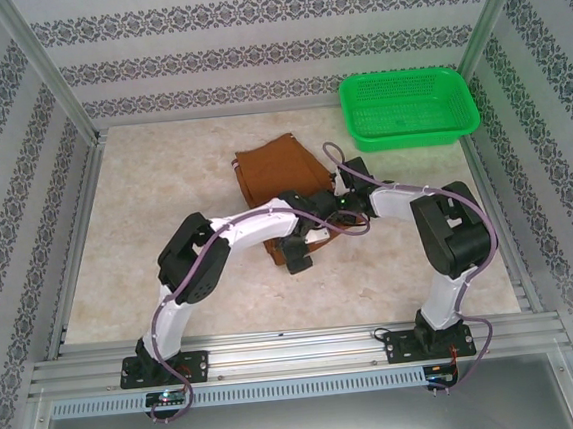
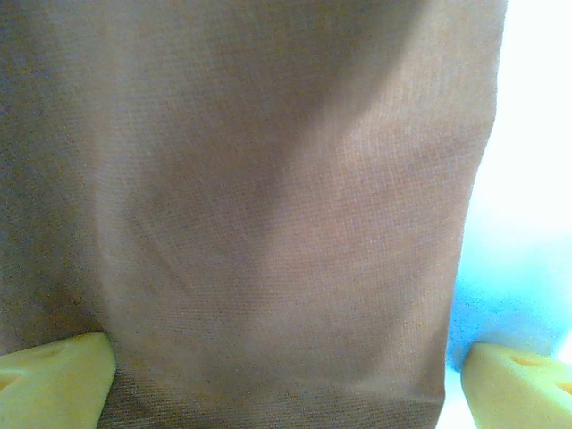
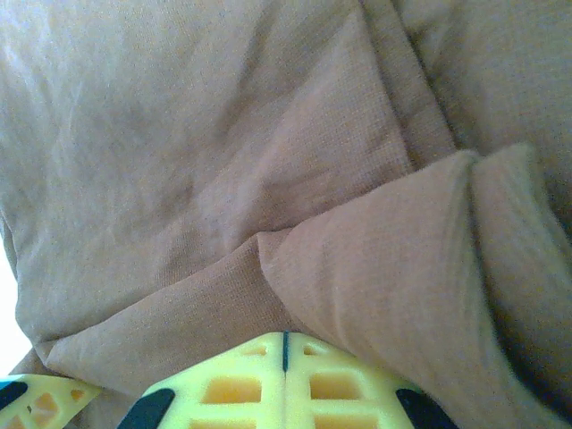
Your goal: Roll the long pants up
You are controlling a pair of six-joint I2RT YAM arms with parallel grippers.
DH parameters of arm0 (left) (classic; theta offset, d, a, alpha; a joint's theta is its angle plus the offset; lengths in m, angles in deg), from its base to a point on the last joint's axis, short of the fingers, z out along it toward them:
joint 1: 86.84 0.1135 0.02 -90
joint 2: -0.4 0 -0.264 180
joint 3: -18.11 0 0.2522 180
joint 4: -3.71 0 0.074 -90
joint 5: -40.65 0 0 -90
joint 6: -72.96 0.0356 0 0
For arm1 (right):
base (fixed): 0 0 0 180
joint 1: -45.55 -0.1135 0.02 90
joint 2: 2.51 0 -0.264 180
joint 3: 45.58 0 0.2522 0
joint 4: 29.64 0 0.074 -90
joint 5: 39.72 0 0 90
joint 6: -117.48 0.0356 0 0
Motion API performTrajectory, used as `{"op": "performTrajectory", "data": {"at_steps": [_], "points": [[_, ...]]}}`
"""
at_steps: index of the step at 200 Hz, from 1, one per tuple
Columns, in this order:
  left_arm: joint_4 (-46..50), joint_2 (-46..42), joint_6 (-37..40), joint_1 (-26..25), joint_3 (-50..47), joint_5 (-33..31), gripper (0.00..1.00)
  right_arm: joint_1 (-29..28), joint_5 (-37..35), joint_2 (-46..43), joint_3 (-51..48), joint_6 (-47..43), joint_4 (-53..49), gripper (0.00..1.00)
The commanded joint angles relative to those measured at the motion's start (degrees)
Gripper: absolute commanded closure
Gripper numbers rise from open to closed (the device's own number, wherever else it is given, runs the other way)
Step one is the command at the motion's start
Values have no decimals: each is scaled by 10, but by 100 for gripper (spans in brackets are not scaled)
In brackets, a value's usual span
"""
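Brown pants are lying folded in the middle of the table, near the green basket. My left gripper is hanging wide apart over the cloth. My right gripper is squeezing tight together, touching a fold of the pants. I cannot tell if any cloth is pinched inside it.

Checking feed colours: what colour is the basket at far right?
The basket is bright green, clearest in top external.

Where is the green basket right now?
In the top view, the green basket sits at the far right corner of the table, beyond and right of the rust-brown pants, not touching them.
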Motion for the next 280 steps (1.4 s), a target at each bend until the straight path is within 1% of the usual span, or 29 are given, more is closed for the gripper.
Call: {"op": "performTrajectory", "data": {"at_steps": [1, 9, 19, 34, 45, 53, 55, 58, 60, 63, 64, 69, 77, 88, 107, 127, 136, 142, 156, 162, 172, 177, 188, 205, 213, 219, 238, 260, 280], "points": [[-45, 110, -48, 82, -7, -56, 5, -16, 13, 14, -17, -12, -71, 100], [-44, 115, -48, 85, -4, -40, 12, -16, 13, 13, -17, -12, -71, 100], [-43, 120, -48, 89, -1, -14, 18, -16, 10, 9, -19, -13, -72, 100], [-28, 131, -42, 90, 12, 3, 32, -15, 7, 7, -20, -13, -73, 100], [-19, 135, -37, 91, 17, 18, 44, -14, 6, 6, -22, -11, -71, 100], [-14, 134, -36, 91, 18, 34, 59, -16, 7, 6, -21, -9, -71, 100], [-13, 134, -36, 91, 18, 40, 65, -15, 7, 6, -21, -9, -71, 100], [-9, 133, -36, 91, 18, 46, 76, -15, 7, 5, -22, -8, -71, 100], [-10, 132, -38, 90, 17, 45, 81, -15, 7, 5, -23, -8, -70, 100], [-13, 130, -43, 89, 15, 37, 98, -15, 6, 4, -24, -8, -70, 100], [-16, 129, -45, 88, 14, 34, 100, -15, 6, 4, -24, -7, -70, 100], [-27, 121, -49, 86, 3, 26, 100, -15, 5, 2, -24, -6, -70, 100], [-33, 107, -46, 81, -10, 38, 100, -16, 2, -1, -26, -5, -72, 100], [-32, 86, -51, 71, -21, 35, 100, -15, -4, -7, -26, -7, -79, 100], [-7, 38, -64, 53, -31, 83, 100, -8, -25, -25, -22, -11, -100, 99], [9, -19, -86, 45, -48, 179, 100, 14, -58, -84, -30, -14, -105, 87], [13, -43, -91, 46, -58, 226, 100, 28, -66, -124, -35, -14, -101, 76], [12, -58, -99, 46, -61, 244, 100, 37, -70, -147, -35, -15, -101, 70], [11, -90, -108, 48, -67, 306, 100, 56, -81, -190, -24, -20, -122, 67], [9, -99, -116, 50, -68, 326, 100, 63, -88, -206, -18, -21, -133, 60], [7, -108, -127, 56, -68, 370, 100, 74, -90, -230, -12, -23, -142, 58], [8, -109, -131, 62, -65, 397, 100, 78, -90, -238, -8, -26, -148, 54], [5, -110, -147, 72, -62, 444, 100, 81, -84, -249, 5, -32, -166, 53], [0, -109, -166, 87, -50, 552, 100, 81, -73, -259, 11, -30, -177, 53], [-9, -107, -177, 96, -49, 616, 100, 80, -67, -265, 9, -27, -178, 53], [-22, -106, -191, 103, -51, 664, 100, 80, -65, -270, 6, -26, -177, 53], [-99, -118, -264, 122, -81, 756, 100, 79, -64, -285, -2, -25, -183, 53], [-224, -139, -375, 145, -132, 817, 100, 79, -61, -296, -12, -23, -184, 54], [-306, -155, -466, 170, -177, 829, 100, 77, -46, -299, -12, -21, -181, 54]]}}
